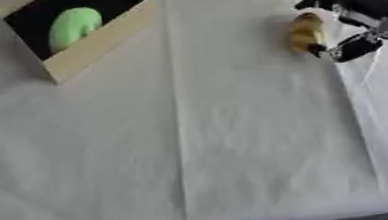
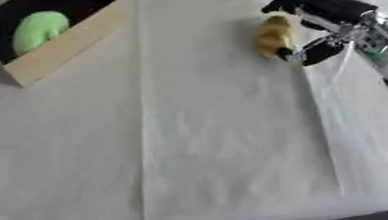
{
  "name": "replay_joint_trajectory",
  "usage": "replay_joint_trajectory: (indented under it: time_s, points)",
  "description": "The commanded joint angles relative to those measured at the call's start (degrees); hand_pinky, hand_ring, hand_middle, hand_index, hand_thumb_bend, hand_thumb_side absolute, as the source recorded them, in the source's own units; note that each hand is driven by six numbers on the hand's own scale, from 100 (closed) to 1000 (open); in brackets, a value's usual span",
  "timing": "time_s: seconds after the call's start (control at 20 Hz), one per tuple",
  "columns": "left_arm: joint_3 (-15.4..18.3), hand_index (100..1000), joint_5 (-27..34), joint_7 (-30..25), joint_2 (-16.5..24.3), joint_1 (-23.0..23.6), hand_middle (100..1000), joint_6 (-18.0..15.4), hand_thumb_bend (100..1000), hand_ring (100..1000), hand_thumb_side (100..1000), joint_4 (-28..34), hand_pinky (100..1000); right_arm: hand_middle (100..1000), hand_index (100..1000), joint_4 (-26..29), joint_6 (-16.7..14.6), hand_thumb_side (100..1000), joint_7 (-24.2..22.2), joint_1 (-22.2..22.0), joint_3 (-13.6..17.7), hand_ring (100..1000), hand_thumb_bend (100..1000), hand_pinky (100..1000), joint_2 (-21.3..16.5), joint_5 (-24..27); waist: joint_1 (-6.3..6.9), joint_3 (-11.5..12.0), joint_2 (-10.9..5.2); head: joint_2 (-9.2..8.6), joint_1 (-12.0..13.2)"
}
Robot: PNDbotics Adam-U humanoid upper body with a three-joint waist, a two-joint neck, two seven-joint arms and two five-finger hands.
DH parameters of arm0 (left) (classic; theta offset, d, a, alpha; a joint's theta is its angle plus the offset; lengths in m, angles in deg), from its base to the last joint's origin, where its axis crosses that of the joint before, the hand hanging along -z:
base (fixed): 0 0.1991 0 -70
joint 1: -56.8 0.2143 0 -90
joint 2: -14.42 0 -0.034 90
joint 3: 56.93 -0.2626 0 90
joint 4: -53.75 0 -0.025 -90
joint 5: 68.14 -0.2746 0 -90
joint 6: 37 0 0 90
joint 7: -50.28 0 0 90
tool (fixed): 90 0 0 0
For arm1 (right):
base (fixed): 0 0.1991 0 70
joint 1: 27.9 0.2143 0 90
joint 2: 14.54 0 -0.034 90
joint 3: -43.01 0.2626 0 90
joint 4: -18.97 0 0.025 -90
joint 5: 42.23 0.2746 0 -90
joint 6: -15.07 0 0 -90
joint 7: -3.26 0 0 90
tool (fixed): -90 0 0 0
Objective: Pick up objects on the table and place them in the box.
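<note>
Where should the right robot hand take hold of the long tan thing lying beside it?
Probably across its middle, coming from the right. The tan thing lies flat on the white cloth, long axis running away from the robot, so its narrow width faces the right robot hand, whose fingers and thumb already bracket its right side.

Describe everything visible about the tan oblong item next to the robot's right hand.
The tan oblong item is yellowish-brown with darker bands across it, like a small bread roll or pastry. It lies flat on the white tablecloth, long axis running away from the camera, at the far right, outside the box. The right hand brackets its right side, fingers curved near the far end and thumb at the near end; actual contact cannot be confirmed.
</note>
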Motion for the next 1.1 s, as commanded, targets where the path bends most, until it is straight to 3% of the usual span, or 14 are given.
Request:
replay_joint_trajectory:
  time_s: [0.05, 0.25, 0.35, 0.65, 0.85, 1.1]
  points:
    - [0.2, 802, 0.2, -0.2, 1.1, -0.7, 680, -0.2, 100, 801, 570, 1.0, 864, 861, 927, -1.0, 0.6, 100, 1.2, 0.7, 0.9, 870, 338, 876, -1.2, -1.0, 0.43, 0.3, -0.03, -0.76, -0.4]
    - [0.2, 802, 0.1, -0.2, 1.0, -0.6, 679, -0.3, 100, 801, 570, 1.0, 864, 822, 899, -1.4, 0.8, 100, 2.4, 0.7, 0.8, 854, 353, 858, -1.1, -1.9, 0.48, 0.4, 0.04, -0.68, -0.5]
    - [0.2, 801, 0.1, -0.3, 1.0, -0.5, 680, -0.3, 100, 801, 570, 1.0, 864, 771, 854, -0.9, 0.6, 100, 2.6, 0.5, 0.6, 835, 305, 850, -1.1, -1.8, 0.56, 0.3, -0.11, -0.41, -0.3]
    - [0.1, 801, 0.1, -0.2, 1.0, -0.5, 680, -0.1, 100, 800, 571, 1.0, 864, 552, 686, 2.6, 0.6, 100, 5.8, -0.8, 0.7, 735, 191, 797, -1.1, -0.4, 0.49, -0.2, -0.76, 0.01, 0.0]
    - [-0.1, 802, 0.4, -0.1, 1.1, -0.8, 681, -0.1, 100, 800, 571, 1.0, 864, 556, 684, 4.0, 0.9, 100, 10.4, -1.3, 0.0, 663, 145, 786, -1.0, 0.8, 0.42, 0.2, -1.27, 0.10, -0.2]
    - [-0.2, 803, 0.6, 0.1, 1.3, -0.7, 682, 0.0, 100, 800, 571, 1.0, 863, 584, 710, 5.1, -0.2, 100, 11.0, -1.6, -0.2, 649, 151, 787, -1.5, 3.8, 0.21, 0.1, -2.19, 0.59, -0.3]
